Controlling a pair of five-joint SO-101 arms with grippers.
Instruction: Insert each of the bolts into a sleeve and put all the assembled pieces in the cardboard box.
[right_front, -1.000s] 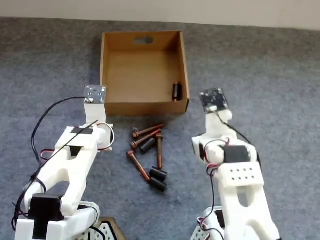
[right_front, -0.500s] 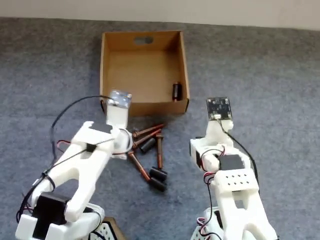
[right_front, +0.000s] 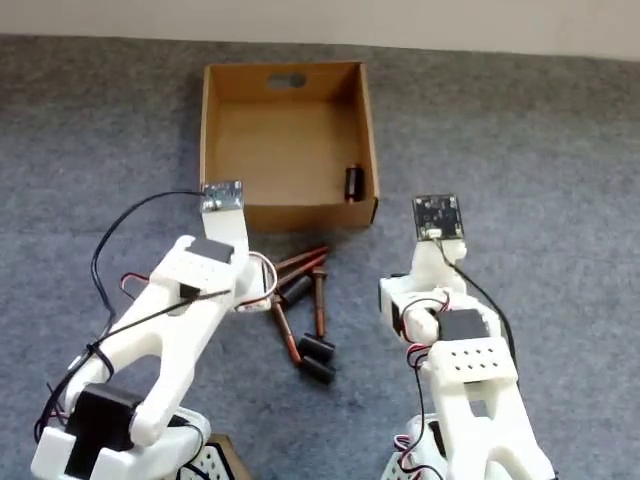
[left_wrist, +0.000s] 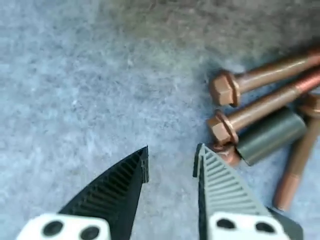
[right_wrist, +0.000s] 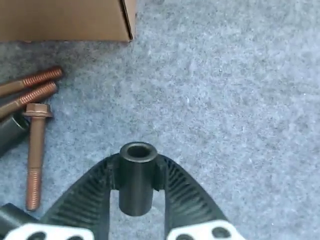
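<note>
**High view:** On a grey carpeted tabletop (right_front: 560, 150), an open cardboard box (right_front: 300, 214) sits at the far side. One dark piece (right_front: 354, 181) lies against the box's right inner wall. Just in front of the box lies a cluster of copper bolts (right_front: 318, 300), with loose black sleeves (right_front: 317, 350) among them and at the near end. The left arm (right_front: 190, 300) leans over the cluster's left edge. The right arm (right_front: 450, 340) stands off to the cluster's right, apart from it.

**Left wrist view:** The left pincer (left_wrist: 171, 159) is spread and holds nothing, poised over bare carpet just beside the bolt heads. Two bolts lie side by side, an upper bolt (left_wrist: 265, 77) and a lower bolt (left_wrist: 260, 107). A grey sleeve (left_wrist: 270, 134) rests against the lower one. A third bolt (left_wrist: 296, 165) runs along past the sleeve's end. Another bolt head sits close against one finger (left_wrist: 220, 185).

**Right wrist view:** The right pincer (right_wrist: 137, 167) is pinching a black sleeve (right_wrist: 136, 192) between its ribbed fingers, the sleeve's open bore showing at the far end. It is over bare carpet, near the box corner (right_wrist: 65, 20) and well clear of the bolts. A single bolt (right_wrist: 34, 150) lies off to one side, beside a pair of threaded bolt ends (right_wrist: 30, 87).
</note>
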